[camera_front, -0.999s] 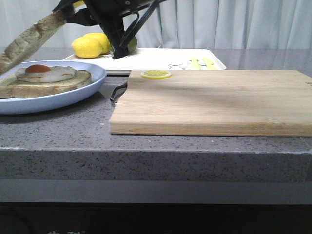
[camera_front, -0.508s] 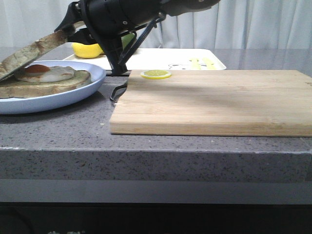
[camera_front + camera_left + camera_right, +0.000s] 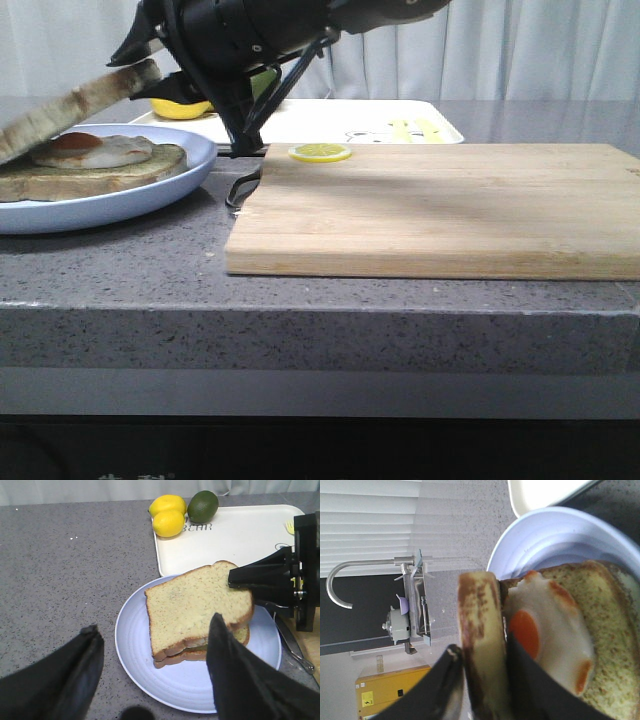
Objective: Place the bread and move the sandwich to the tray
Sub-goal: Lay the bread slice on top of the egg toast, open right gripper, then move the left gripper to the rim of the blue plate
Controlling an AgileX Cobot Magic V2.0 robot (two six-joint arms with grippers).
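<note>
The bread (image 3: 80,103) is a brown-crusted slice held at a tilt over the egg-topped slice (image 3: 95,152) on the round light-blue plate (image 3: 160,190). Its low end rests at the plate's left side. My right gripper (image 3: 140,62) is opening at the bread's raised edge; the right wrist view shows the bread (image 3: 480,630) between the fingers, beside the fried egg (image 3: 545,630). In the left wrist view the bread (image 3: 197,602) covers the sandwich, and my left gripper (image 3: 155,625) hovers open above the plate's (image 3: 150,665) edge, holding nothing. The white tray (image 3: 350,118) lies behind.
A wooden cutting board (image 3: 440,205) fills the middle and right, with a lemon slice (image 3: 320,152) at its back left corner. Two lemons (image 3: 167,522) and a lime (image 3: 202,506) sit at the tray's (image 3: 240,535) corner. The board's metal handle (image 3: 240,190) sticks out toward the plate.
My right arm has come down with the bread. The slice has gone from steeply tilted and high at the left to lying flatter, close over the egg.
</note>
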